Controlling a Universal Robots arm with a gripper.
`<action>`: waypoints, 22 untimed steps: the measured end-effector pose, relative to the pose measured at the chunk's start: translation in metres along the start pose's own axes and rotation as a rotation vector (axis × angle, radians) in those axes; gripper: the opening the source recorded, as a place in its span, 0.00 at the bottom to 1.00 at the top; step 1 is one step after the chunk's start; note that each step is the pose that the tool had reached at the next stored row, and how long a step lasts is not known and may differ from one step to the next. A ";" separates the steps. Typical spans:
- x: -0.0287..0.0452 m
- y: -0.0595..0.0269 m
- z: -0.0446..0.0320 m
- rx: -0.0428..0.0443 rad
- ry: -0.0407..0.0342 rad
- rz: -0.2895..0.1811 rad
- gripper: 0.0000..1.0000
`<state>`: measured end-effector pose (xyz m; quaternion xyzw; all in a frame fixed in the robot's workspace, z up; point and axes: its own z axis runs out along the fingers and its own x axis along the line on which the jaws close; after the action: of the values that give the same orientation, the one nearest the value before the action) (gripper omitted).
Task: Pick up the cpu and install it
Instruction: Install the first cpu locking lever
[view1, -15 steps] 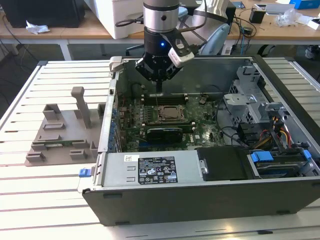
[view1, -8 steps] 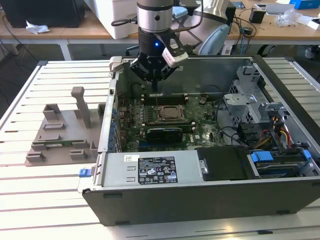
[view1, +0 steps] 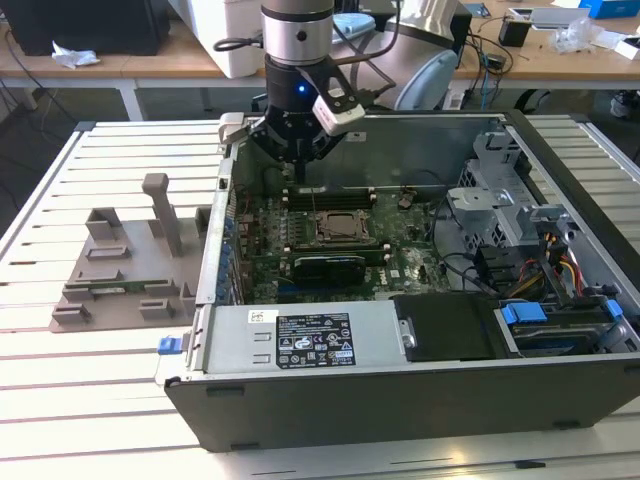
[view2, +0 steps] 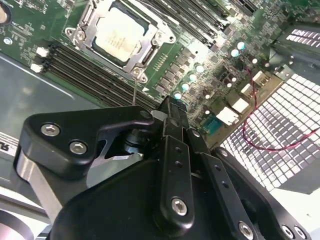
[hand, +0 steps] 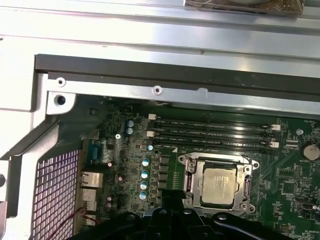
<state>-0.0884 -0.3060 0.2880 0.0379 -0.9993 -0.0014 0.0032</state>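
The cpu (view1: 336, 228) lies flat in the motherboard socket inside the open computer case, silvery top up. Both wrist views show the cpu (view2: 119, 37) (hand: 219, 184) within the metal socket frame (hand: 217, 161). My gripper (view1: 299, 170) hangs above the board's rear memory slots, behind the socket and apart from the chip. Its black fingers (view2: 172, 112) are pressed together, shut on nothing. The gripper tip (hand: 172, 199) sits close to the socket's corner in the first wrist view.
The case wall (view1: 215, 250) rises on the exterior view's left, with a grey fixture (view1: 130, 265) on the slatted table beyond it. Drive cages and cables (view1: 540, 250) fill the exterior view's right. A power supply (view1: 310, 340) lies along the front. A red wire (view2: 265, 142) runs by the rear ports.
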 end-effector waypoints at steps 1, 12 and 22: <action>0.0012 0.0001 0.0000 0.0001 0.0000 0.000 0.11; 0.0177 0.0013 0.0001 0.0001 0.0001 0.000 0.11; 0.0298 0.0022 0.0007 -0.0011 -0.0001 0.000 0.11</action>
<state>-0.1183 -0.3060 0.2875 0.0379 -0.9993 -0.0019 0.0032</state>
